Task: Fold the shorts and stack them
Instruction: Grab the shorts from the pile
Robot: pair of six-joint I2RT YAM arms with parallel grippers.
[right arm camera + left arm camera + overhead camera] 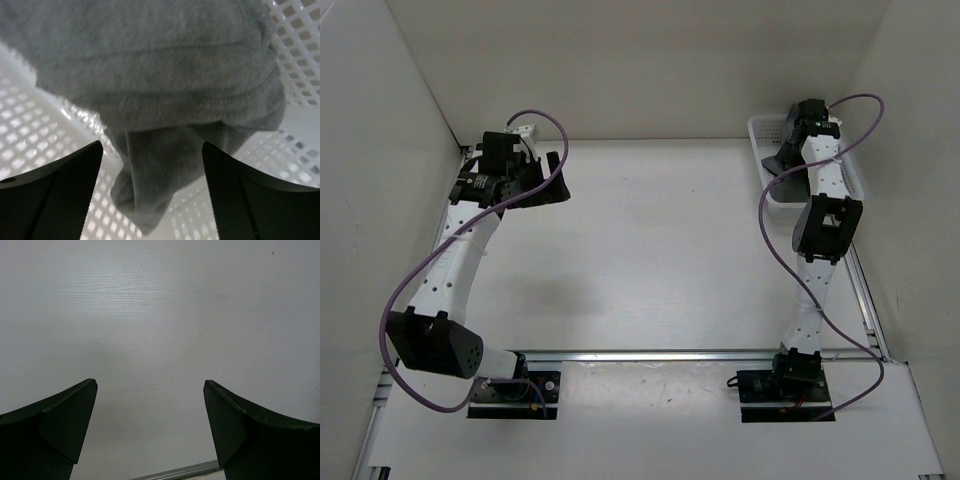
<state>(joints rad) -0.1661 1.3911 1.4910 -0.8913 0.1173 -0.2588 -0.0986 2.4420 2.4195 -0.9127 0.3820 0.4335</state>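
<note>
The shorts point(150, 65) lie bunched in the white mesh basket point(35, 130) at the far right corner of the counter point(160, 310). None of the fabric is laid out on the open surface, so folding has not begun. The job at this point is simply to get the cloth out.

The right hand point(151, 145) hangs directly over the heap with its fingers spread wide. They are just above the grey cloth, and nothing is pinched between them. A wide spread suits soft fabric, since it lets the fingers take in a thick fold instead of a thin edge that would slip free. One hanging lobe of cloth sits right between the fingers, and that looks like the likely bite. No drawstring or waistband can be made out in the bunch.

The left hand point(149, 382) waits at the far left, fingers also apart and holding nothing, with bare counter below it. That keeps it clear of the middle, where the shorts will probably need to be spread.

The cloth could catch on the basket's mesh wall as it is lifted out.
</note>
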